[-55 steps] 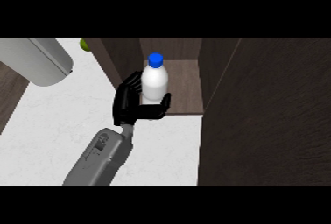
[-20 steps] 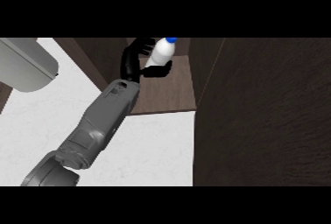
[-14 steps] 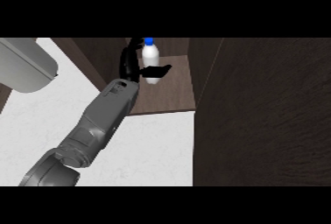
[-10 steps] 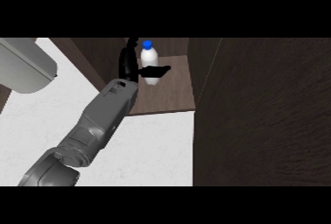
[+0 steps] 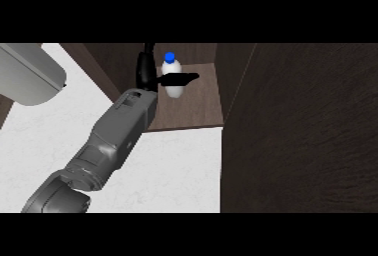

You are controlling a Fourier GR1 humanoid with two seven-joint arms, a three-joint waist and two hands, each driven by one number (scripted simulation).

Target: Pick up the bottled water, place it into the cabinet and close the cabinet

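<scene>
Head view, one hand in frame. By its place on the view's left side, taken as the left hand (image 5: 148, 70); the right hand does not show.

Bottle (image 5: 172, 76): white body, blue cap, standing upright on the brown cabinet shelf (image 5: 193, 110), toward the back of the compartment and left of centre. Cap points up, no tilt seen. Base sits on the shelf floor.

Left hand: black, at the bottle's left side, reached deep into the cabinet. Fingers run straight up along the left inner wall, not wrapped round the bottle. The thumb (image 5: 181, 77) sticks out to the right and crosses in front of the bottle at about mid-height. Hand reads as spread apart, not clamped. Whether the thumb or palm touches the bottle: cannot tell, since they overlap in this view.

Forearm (image 5: 118, 130): grey, long, stretched from the lower left edge diagonally up to the cabinet; its upper end lies over the shelf's front left part.

Cabinet: dark wood. The door (image 5: 310, 130) stands open at the right, seen as a big dark panel filling the right part of the frame. Shelf front edge meets the counter.

Counter (image 5: 177, 170): white, speckled, below and left of the cabinet.

Other: a light grey rounded appliance (image 5: 29, 75) at upper left, on or above the counter, well apart from the bottle. What kind it is: cannot tell.
</scene>
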